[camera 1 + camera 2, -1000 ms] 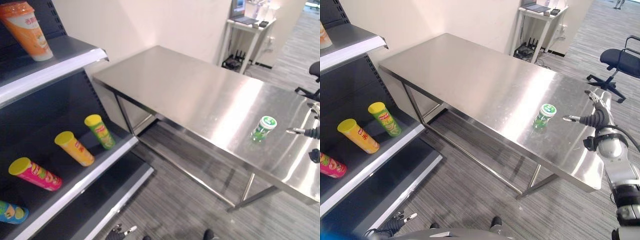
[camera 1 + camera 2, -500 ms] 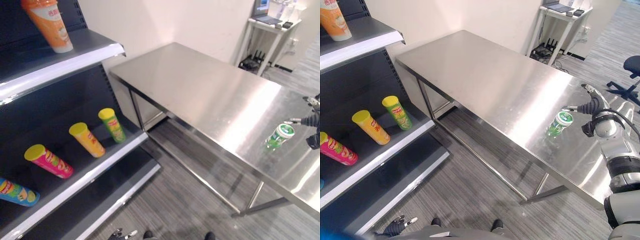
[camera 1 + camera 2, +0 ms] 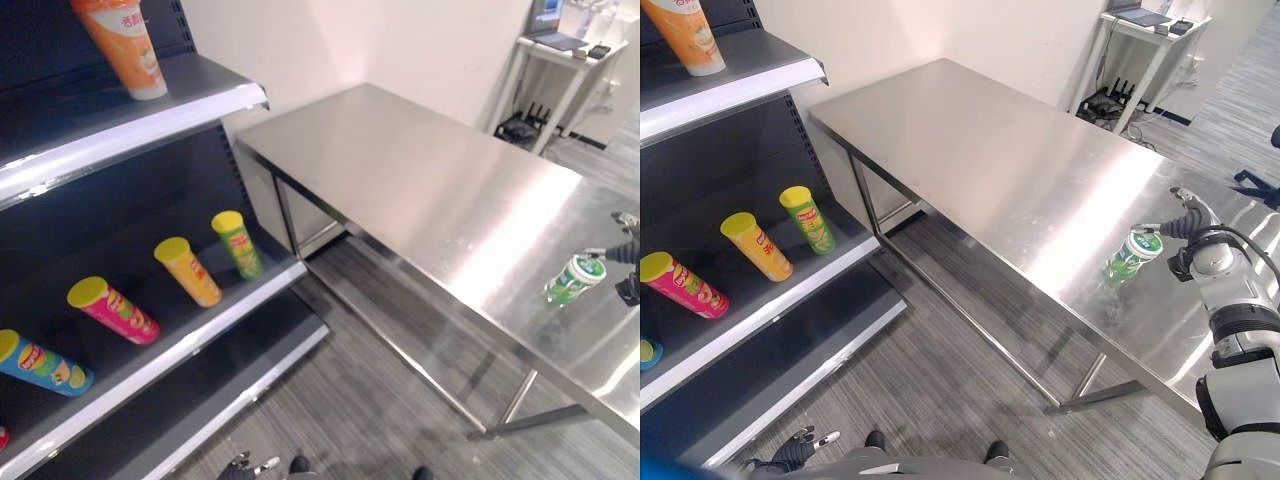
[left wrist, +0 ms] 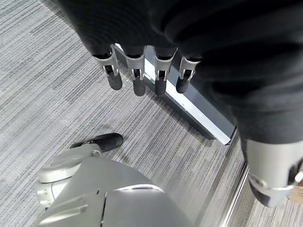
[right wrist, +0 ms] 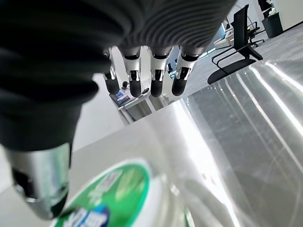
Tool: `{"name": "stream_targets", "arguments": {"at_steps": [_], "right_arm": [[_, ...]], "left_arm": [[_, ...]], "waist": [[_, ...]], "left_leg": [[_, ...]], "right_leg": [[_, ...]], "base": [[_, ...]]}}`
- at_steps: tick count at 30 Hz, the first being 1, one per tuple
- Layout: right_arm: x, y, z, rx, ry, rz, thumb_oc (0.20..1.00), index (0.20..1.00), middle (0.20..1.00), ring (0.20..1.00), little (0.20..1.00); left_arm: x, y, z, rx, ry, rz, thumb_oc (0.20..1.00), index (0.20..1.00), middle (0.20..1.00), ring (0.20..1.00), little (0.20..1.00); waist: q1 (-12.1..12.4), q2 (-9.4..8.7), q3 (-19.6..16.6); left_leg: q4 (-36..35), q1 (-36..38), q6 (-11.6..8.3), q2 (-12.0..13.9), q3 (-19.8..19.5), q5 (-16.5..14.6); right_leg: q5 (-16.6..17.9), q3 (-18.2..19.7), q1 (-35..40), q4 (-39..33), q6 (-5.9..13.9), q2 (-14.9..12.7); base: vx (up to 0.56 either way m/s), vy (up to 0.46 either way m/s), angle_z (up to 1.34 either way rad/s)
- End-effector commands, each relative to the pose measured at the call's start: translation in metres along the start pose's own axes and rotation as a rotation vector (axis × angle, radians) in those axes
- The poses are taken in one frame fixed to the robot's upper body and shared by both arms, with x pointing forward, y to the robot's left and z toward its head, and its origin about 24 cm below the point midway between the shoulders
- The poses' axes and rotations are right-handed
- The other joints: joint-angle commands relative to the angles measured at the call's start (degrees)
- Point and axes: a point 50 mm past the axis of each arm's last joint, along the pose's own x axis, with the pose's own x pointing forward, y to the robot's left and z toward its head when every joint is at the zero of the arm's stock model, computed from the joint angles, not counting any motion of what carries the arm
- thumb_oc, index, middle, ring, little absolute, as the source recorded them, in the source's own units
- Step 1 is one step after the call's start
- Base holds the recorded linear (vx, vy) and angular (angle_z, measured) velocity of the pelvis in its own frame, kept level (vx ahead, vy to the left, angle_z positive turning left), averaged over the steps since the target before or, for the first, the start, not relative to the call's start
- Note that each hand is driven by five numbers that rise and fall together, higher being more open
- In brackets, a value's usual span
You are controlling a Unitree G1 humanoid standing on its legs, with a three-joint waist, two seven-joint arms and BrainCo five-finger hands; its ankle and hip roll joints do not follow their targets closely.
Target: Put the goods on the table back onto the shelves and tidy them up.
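At the table's near right edge: right hand (image 3: 1188,222) hovering just beside the green-lidded can (image 3: 1129,257), fingers (image 5: 155,79) straight and spread over the lid, thumb reaching toward the rim, not yet closing round it. Can standing upright on the steel table (image 3: 980,150), directly under and in front of that hand. Well off from the hand, across the bare tabletop: dark shelves (image 3: 150,105), upper board carrying an orange cup (image 3: 122,45) standing upright. Lower board holding tubes standing upright in a row — green tube (image 3: 237,243) nearest the table, then orange tube (image 3: 187,271), pink tube (image 3: 112,310), blue tube (image 3: 44,362), a red one farthest out. Left hand (image 4: 142,71) hanging low over the grey carpet (image 4: 42,90), fingers relaxed and open, holding nothing. Beyond the table's far corner: small white side table (image 3: 560,50) against the wall.
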Motion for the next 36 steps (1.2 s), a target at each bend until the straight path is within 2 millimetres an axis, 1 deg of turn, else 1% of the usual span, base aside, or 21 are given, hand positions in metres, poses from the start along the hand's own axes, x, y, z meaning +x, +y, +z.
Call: {"name": "stream_targets", "arguments": {"at_steps": [1, 7, 12, 13, 15, 21, 22, 23, 25, 33, 34, 36], "right_arm": [[0.011, -0.016, 0.035, 0.0, -0.09, -0.05, 1.0, 1.0, 1.0, 1.0, 1.0], [0.01, -0.006, 0.038, -0.005, -0.113, -0.014, 1.0, 1.0, 1.0, 1.0, 1.0], [0.009, -0.007, 0.04, 0.014, -0.129, -0.054, 1.0, 1.0, 1.0, 1.0, 1.0], [0.009, -0.013, 0.048, -0.034, -0.164, -0.087, 1.0, 1.0, 1.0, 1.0, 1.0], [0.007, -0.017, 0.056, -0.044, -0.202, -0.115, 1.0, 1.0, 1.0, 1.0, 1.0], [0.003, -0.029, 0.067, -0.162, -0.251, -0.181, 1.0, 1.0, 1.0, 1.0, 1.0], [0.002, -0.029, 0.07, -0.156, -0.268, -0.187, 1.0, 1.0, 1.0, 1.0, 1.0], [0.001, -0.027, 0.075, -0.138, -0.292, -0.187, 1.0, 1.0, 1.0, 1.0, 1.0], [-0.001, -0.022, 0.073, -0.132, -0.301, -0.16, 1.0, 1.0, 1.0, 1.0, 1.0], [-0.007, -0.014, 0.072, -0.139, -0.328, -0.093, 1.0, 1.0, 1.0, 1.0, 1.0], [-0.011, -0.008, 0.077, -0.127, -0.363, -0.067, 1.0, 1.0, 1.0, 1.0, 1.0], [-0.016, -0.005, 0.074, -0.131, -0.374, -0.044, 1.0, 1.0, 1.0, 1.0, 1.0]], "left_arm": [[0.007, 0.002, 0.019, 0.028, -0.039, -0.011, 1.0, 1.0, 1.0, 1.0, 1.0], [0.007, 0.0, 0.019, 0.025, -0.036, -0.013, 1.0, 1.0, 1.0, 1.0, 1.0], [0.007, 0.0, 0.018, 0.018, -0.031, -0.006, 1.0, 1.0, 1.0, 1.0, 1.0], [0.007, 0.001, 0.017, 0.011, -0.025, 0.001, 1.0, 1.0, 1.0, 1.0, 1.0], [0.007, 0.002, 0.017, 0.007, -0.024, 0.011, 1.0, 1.0, 1.0, 1.0, 1.0], [0.007, 0.002, 0.017, -0.008, -0.021, 0.027, 1.0, 1.0, 1.0, 1.0, 1.0], [0.008, 0.002, 0.017, -0.011, -0.021, 0.029, 1.0, 1.0, 1.0, 1.0, 1.0], [0.008, 0.001, 0.017, -0.013, -0.018, 0.031, 1.0, 1.0, 1.0, 1.0, 1.0], [0.008, 0.0, 0.017, -0.014, -0.017, 0.028, 1.0, 1.0, 1.0, 1.0, 1.0], [0.007, -0.001, 0.014, -0.017, -0.007, 0.017, 1.0, 1.0, 1.0, 1.0, 1.0], [0.007, -0.002, 0.013, -0.023, -0.003, 0.017, 1.0, 1.0, 1.0, 1.0, 1.0], [0.007, -0.002, 0.012, -0.025, 0.006, 0.013, 1.0, 1.0, 1.0, 1.0, 1.0]], "waist": [[1.3, -1.67, 0.9], [1.3, -1.73, 1.0], [1.2, -1.63, 1.0], [0.9, -1.66, 1.0], [0.6, -1.6, 1.0], [-0.3, -1.66, 1.1], [-0.4, -1.65, 1.2], [-0.6, -1.63, 1.2], [-0.8, -1.69, 1.1], [-1.3, -2.1, 1.1], [-1.6, -2.23, 1.1], [-1.9, -2.3, 1.2]], "left_leg": [[0.6, -1.0, -2.91, 2.3, 0.3, 1.9], [0.5, -1.1, -2.97, 2.3, 0.1, 1.9], [0.5, -0.9, -2.9, 2.2, 0.1, 1.7], [0.4, -0.9, -2.86, 2.2, 0.3, 1.6], [0.4, -0.8, -2.8, 2.1, 0.4, 1.5], [0.3, -0.5, -2.54, 2.1, 0.9, 1.1], [0.3, -0.5, -2.49, 2.1, 1.0, 1.1], [0.3, -0.4, -2.42, 2.1, 1.1, 1.0], [0.3, -0.2, -2.37, 2.1, 1.2, 1.0], [0.3, 0.1, -2.33, 2.3, 1.7, 0.8], [0.3, 0.1, -2.3, 2.3, 1.8, 0.8], [0.3, 0.2, -2.29, 2.3, 2.0, 0.7]], "right_leg": [[-6.7, -1.6, 3.4, 1.0, 1.0, 0.7], [-6.8, -1.9, 3.7, 1.0, 0.96, 0.7], [-6.8, -1.9, 3.8, 1.0, 0.95, 0.6], [-6.7, -1.8, 3.7, 1.0, 0.98, 0.5], [-6.6, -1.7, 3.7, 1.0, 1.04, 0.4], [-6.5, -1.2, 3.5, 1.0, 1.12, 0.3], [-6.4, -1.0, 3.4, 1.0, 1.14, 0.3], [-6.3, -0.9, 3.3, 1.0, 1.14, 0.3], [-6.3, -0.7, 3.3, 1.0, 1.16, 0.3], [-6.3, -0.4, 3.3, 1.0, 1.06, 0.4], [-6.3, -0.2, 3.2, 1.0, 1.05, 0.5], [-6.3, -0.2, 3.1, 1.0, 1.04, 0.5]], "base": [[0.0, 0.0, 0.0], [0.0, 0.0, 0.0], [0.0, 0.0, 0.0], [0.0, 0.0, 0.0], [0.0, 0.0, 0.0], [0.0, 0.0, 0.0], [0.0, 0.0, 0.0], [0.0, 0.0, 0.0], [0.0, 0.0, 0.0], [0.0, 0.001, -0.01], [0.0, 0.002, -0.03], [0.0, 0.002, -0.05]]}}
